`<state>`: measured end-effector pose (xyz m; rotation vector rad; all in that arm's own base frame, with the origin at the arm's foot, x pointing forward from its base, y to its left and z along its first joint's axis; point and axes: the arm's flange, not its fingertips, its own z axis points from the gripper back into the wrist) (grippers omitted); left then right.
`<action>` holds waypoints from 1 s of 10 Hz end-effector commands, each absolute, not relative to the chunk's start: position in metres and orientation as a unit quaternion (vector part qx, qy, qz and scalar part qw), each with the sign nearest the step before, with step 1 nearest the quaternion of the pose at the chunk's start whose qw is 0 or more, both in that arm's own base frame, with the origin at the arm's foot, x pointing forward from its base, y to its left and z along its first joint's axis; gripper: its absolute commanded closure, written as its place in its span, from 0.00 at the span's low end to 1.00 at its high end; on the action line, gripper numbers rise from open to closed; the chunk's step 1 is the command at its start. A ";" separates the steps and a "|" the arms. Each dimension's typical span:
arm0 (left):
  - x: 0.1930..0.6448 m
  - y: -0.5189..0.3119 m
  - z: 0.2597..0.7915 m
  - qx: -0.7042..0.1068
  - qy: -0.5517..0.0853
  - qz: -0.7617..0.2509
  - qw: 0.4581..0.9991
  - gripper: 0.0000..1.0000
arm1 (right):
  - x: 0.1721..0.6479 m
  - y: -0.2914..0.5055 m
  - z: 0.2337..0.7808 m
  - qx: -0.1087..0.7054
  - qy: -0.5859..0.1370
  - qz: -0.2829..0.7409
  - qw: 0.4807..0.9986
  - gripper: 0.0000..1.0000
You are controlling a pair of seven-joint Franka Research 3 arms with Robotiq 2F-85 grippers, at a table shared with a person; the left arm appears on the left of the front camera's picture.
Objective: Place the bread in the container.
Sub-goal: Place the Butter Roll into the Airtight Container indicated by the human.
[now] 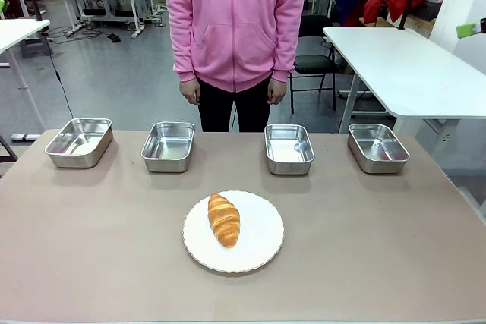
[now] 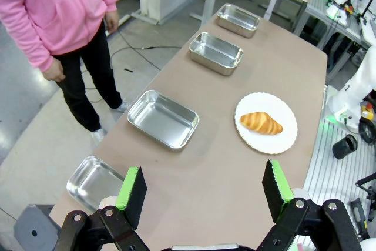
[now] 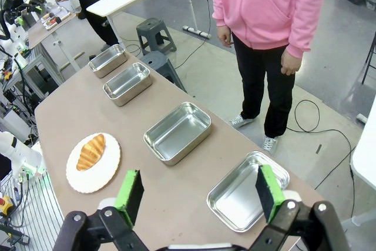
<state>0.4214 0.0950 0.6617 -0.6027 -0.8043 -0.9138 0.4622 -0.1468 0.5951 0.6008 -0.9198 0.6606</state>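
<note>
From the front, the bread [image 1: 224, 219] is lying on a white plate [image 1: 262, 252] mid-counter [image 1: 91, 263], toward the near edge, with bare surface all around it. Four steel containers [image 1: 168, 146] are sitting in a row along the far edge, gaps between them. A person in a pink hoodie [image 1: 235, 20] is standing just beyond that edge, hands hanging.

From the left wrist, the left tool [image 2: 204, 187] is hovering above the counter's end, fingers spread wide and gripping nothing. The bread [image 2: 261, 123] is lying well ahead of it.

From the right wrist, the right tool [image 3: 199, 193] is hovering spread and empty over the opposite end, and the bread [image 3: 91, 151] is resting near the counter's edge.
</note>
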 end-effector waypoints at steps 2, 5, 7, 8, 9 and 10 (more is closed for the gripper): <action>0.420 0.094 0.662 -0.279 -0.374 -0.426 0.775 0.00 | 0.461 -0.145 0.596 0.280 -0.433 0.309 0.799 0.00; 0.420 0.094 0.662 -0.279 -0.374 -0.426 0.775 0.00 | 0.461 -0.145 0.596 0.280 -0.433 0.309 0.799 0.00; 0.420 0.094 0.662 -0.279 -0.374 -0.426 0.775 0.00 | 0.461 -0.145 0.596 0.280 -0.433 0.309 0.799 0.00; 0.420 0.094 0.662 -0.279 -0.374 -0.426 0.775 0.00 | 0.461 -0.145 0.596 0.280 -0.433 0.309 0.799 0.00; 0.420 0.094 0.662 -0.279 -0.374 -0.426 0.775 0.00 | 0.461 -0.145 0.596 0.280 -0.433 0.309 0.799 0.00; 0.420 0.094 0.662 -0.279 -0.374 -0.426 0.775 0.00 | 0.461 -0.145 0.596 0.280 -0.433 0.309 0.799 0.00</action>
